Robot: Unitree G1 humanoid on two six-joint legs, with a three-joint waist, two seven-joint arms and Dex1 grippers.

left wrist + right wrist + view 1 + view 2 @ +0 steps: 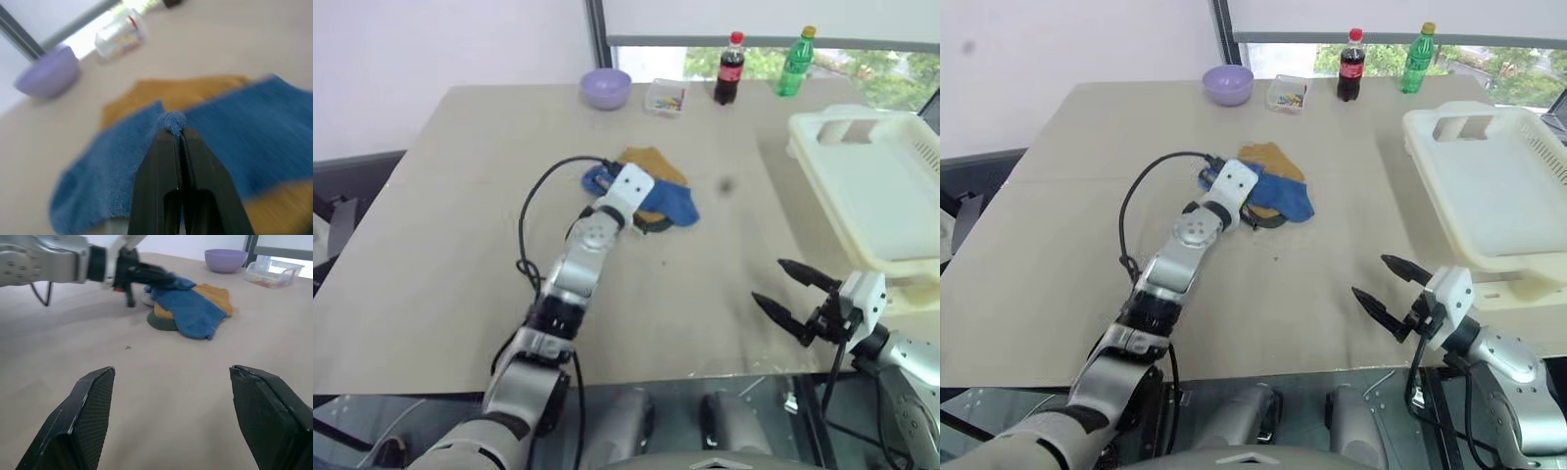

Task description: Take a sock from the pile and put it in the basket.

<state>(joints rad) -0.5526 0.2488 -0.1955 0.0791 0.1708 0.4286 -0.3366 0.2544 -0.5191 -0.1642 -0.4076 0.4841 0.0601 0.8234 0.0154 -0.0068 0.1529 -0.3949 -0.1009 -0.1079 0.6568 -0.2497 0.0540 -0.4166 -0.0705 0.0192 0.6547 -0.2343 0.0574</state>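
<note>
The pile of socks lies in the middle of the table, with a blue sock draped over a mustard one and a dark one beneath. My left gripper is shut on the blue sock, and a tuft of blue fabric is pinched between its fingertips. The right wrist view shows it from the side at the pile's edge. The cream-white basket stands at the table's right side. My right gripper hovers open and empty near the front edge, short of the basket.
At the back of the table stand a lilac bowl, a clear box of small items, a cola bottle and a green bottle. A black cable loops beside my left arm.
</note>
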